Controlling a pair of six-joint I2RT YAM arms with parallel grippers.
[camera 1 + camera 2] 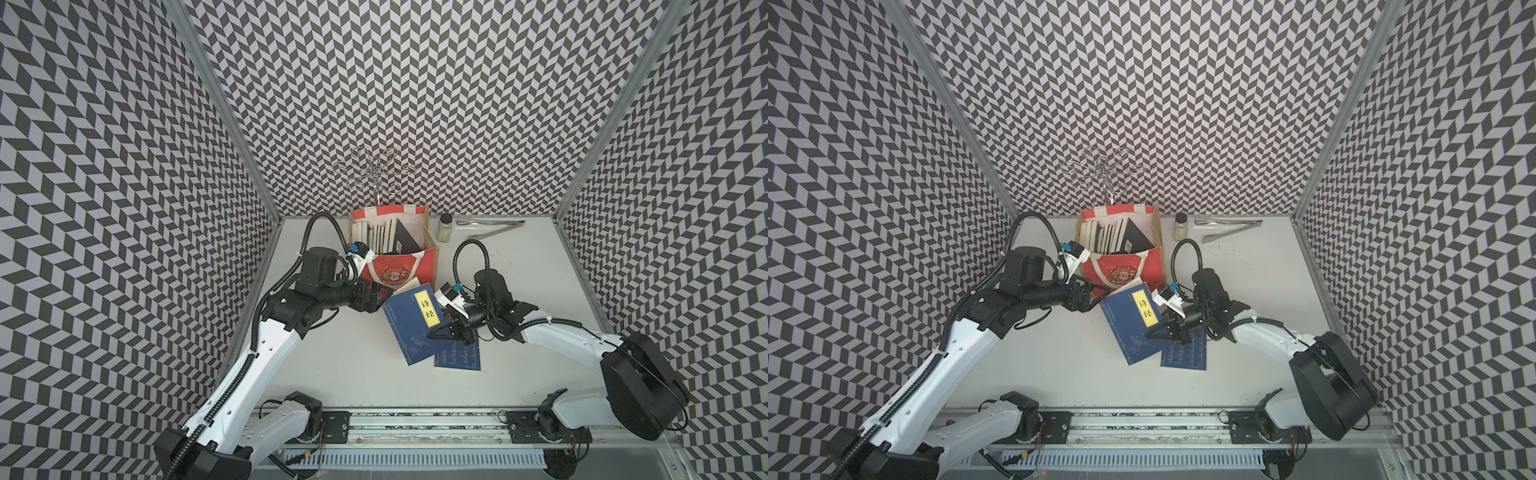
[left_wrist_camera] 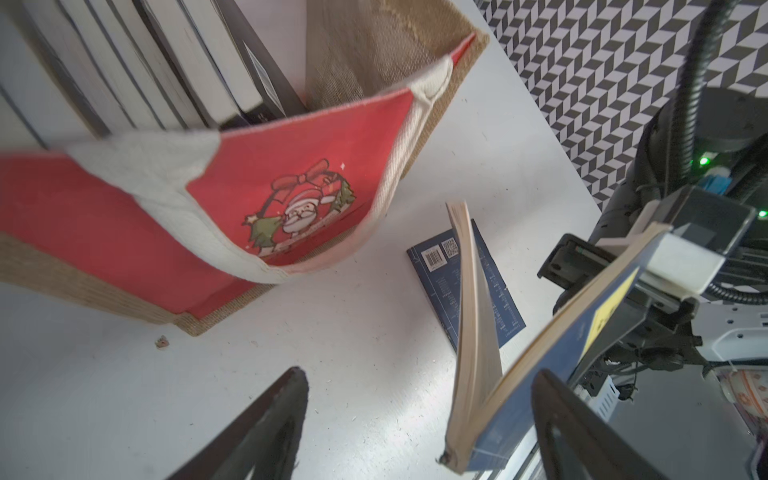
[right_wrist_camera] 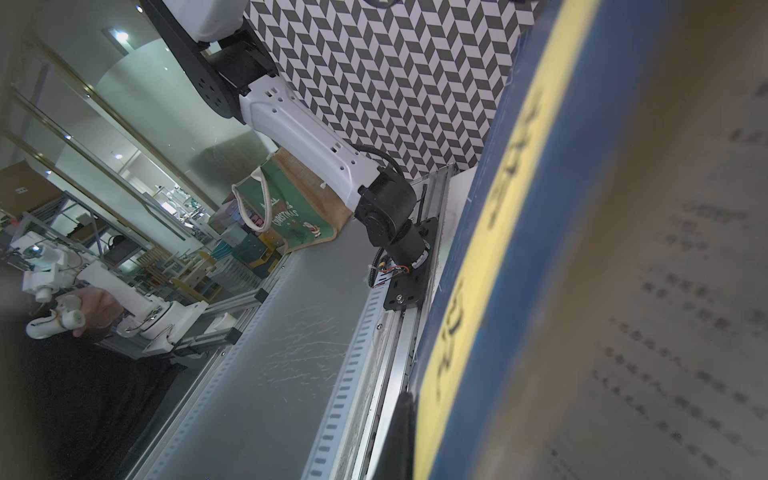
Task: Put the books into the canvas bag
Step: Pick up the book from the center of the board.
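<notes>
Clearly, the left arm reached from the near left corner over the table (image 1: pixel 332 374), its elbow bent and its wrist turned toward the middle, just in front of the canvas bag (image 1: pixel 419 266). The left pincer (image 1: pixel 384 296) stood wide open and held nothing; in the left wrist view, its two dark fingers (image 2: pixel 266 428) were far apart, and the lower corner of the navy blue book (image 2: pixel 540 374) lay between them, close to one finger. I could not tell if that finger touched the book. The right arm came from the near right side, low and bent, with its wrist pointing to the left. The right pincer (image 1: pixel 430 334) was closed on the right edge of the navy blue book (image 1: pixel 409 328), near its yellow label. This book was lifted and tilted above the table, and some of its pages hung apart from the cover. A second navy book (image 1: pixel 457 357) lay flat on the table, partly under the lifted one and below the right pincer. The canvas bag stood upright at the far side, with several books (image 1: pixel 378 237) standing inside it.
</notes>
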